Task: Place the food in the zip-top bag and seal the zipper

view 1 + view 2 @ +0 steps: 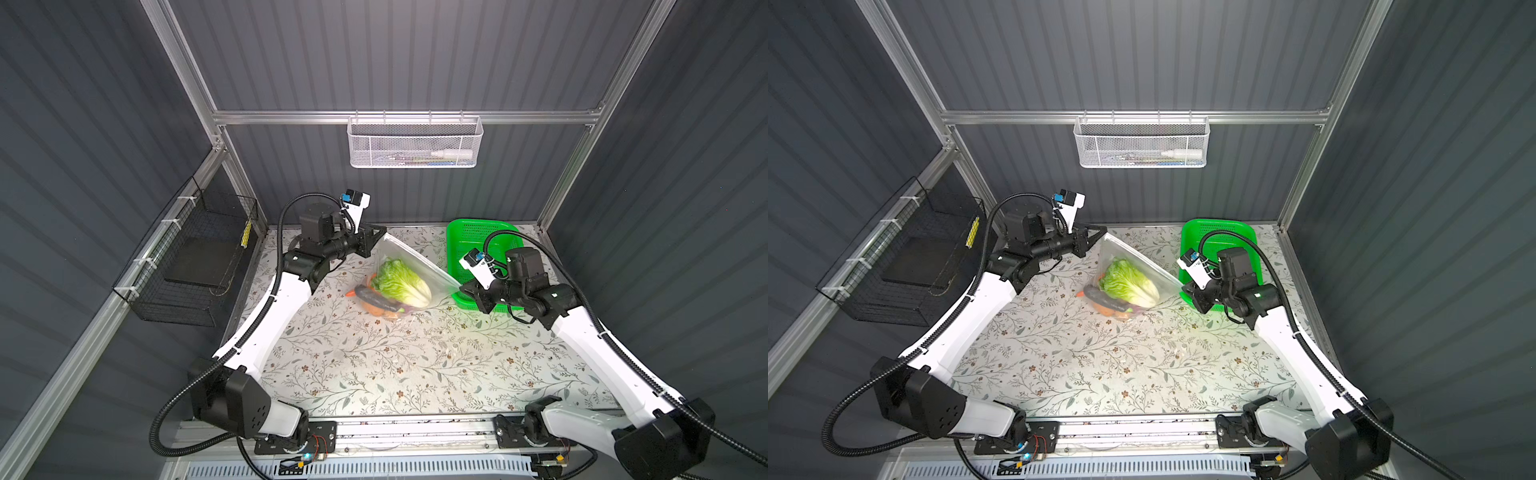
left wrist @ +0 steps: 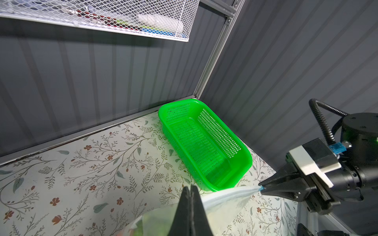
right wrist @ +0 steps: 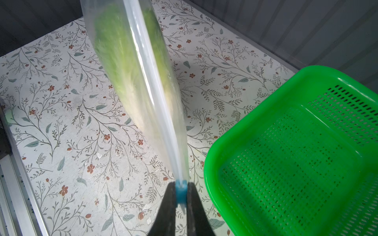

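Observation:
The zip-top bag (image 1: 399, 255) hangs stretched between both grippers above the flowered table, its lower end resting on the table. Through the plastic I see the food: a pale-green cabbage (image 1: 401, 282), a dark eggplant (image 1: 374, 298) and orange pieces beneath. My left gripper (image 1: 383, 232) is shut on the bag's far corner (image 2: 221, 206). My right gripper (image 3: 181, 183) is shut on the light-blue slider tab (image 3: 181, 192) at the near-right end of the zipper (image 3: 151, 81). The zipper strip runs taut between the two grippers.
An empty green perforated basket (image 1: 469, 232) stands at the back right, just behind my right gripper (image 1: 1183, 286). A white mesh basket (image 1: 415, 141) hangs on the back wall. A black wire basket (image 1: 195, 266) is fixed to the left wall.

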You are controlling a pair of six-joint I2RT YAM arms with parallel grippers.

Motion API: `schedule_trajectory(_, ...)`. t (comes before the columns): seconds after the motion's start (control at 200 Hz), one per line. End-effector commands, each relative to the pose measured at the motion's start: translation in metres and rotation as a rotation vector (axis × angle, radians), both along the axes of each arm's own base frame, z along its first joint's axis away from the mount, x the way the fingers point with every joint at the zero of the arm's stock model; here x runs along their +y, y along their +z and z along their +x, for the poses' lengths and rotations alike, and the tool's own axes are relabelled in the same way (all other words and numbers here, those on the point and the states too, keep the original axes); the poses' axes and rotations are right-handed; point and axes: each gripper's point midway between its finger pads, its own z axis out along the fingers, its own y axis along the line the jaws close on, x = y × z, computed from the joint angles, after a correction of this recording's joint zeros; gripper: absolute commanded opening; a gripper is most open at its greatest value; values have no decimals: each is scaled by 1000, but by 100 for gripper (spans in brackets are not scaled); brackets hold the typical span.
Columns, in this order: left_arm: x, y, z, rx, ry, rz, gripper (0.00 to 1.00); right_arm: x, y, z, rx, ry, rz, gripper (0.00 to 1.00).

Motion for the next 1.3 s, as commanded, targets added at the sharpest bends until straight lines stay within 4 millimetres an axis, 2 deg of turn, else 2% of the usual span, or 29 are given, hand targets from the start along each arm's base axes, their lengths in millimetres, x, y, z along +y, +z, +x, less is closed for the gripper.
schedule_trajectory(0.0, 21, 28, 15, -105, 85, -20, 0, -18, -26, -13, 119, -57, -66, 10)
schedule_trajectory(0.085, 19, 34, 9, -92, 62, -52, 0, -5, -3, -7, 92, -30, 13, 9)
schedule_trajectory(0.1, 18, 21, 8, -61, 57, -49, 0, -3, 2, -5, 84, -25, 25, 9)
schedule_trajectory(0.14, 18, 24, 3, -49, 51, -74, 0, 4, 17, -2, 62, -11, 58, 8)
schedule_trajectory(0.275, 19, 51, -32, -39, -4, -190, 0, 33, 70, -2, -43, 95, 136, 4)
schedule_trajectory(0.42, 27, 83, -74, -56, -36, -305, 0, 58, 115, -17, -95, 213, 182, 3)
schedule_trajectory(0.56, 39, 97, -103, -59, -18, -380, 0, 71, 134, -43, -94, 269, 230, 3)
schedule_trajectory(0.68, 48, 93, -123, -34, -6, -469, 0, 71, 137, -67, -73, 276, 271, 4)
schedule_trajectory(0.695, 49, 92, -125, -26, -6, -480, 0, 68, 144, -75, -90, 279, 287, 4)
schedule_trajectory(0.755, 52, 87, -133, 5, -2, -514, 0, 65, 151, -92, -90, 292, 329, 4)
schedule_trajectory(0.87, 56, 75, -146, 58, 7, -548, 0, 62, 151, -114, -69, 315, 395, 5)
schedule_trajectory(0.98, 61, 54, -150, 114, 47, -551, 0, 61, 136, -114, -54, 297, 407, 6)
schedule_trajectory(1.101, 67, 13, -142, 199, 128, -554, 0, 67, 106, -96, -16, 257, 388, 6)
schedule_trajectory(1.216, 66, -33, -128, 278, 175, -560, 0, 71, 75, -66, 5, 170, 337, 7)
schedule_trajectory(1.271, 66, -51, -120, 301, 199, -551, 0, 72, 64, -52, 13, 129, 314, 8)
schedule_trajectory(1.296, 66, -58, -118, 309, 205, -546, 0, 74, 67, -45, -11, 124, 321, 8)
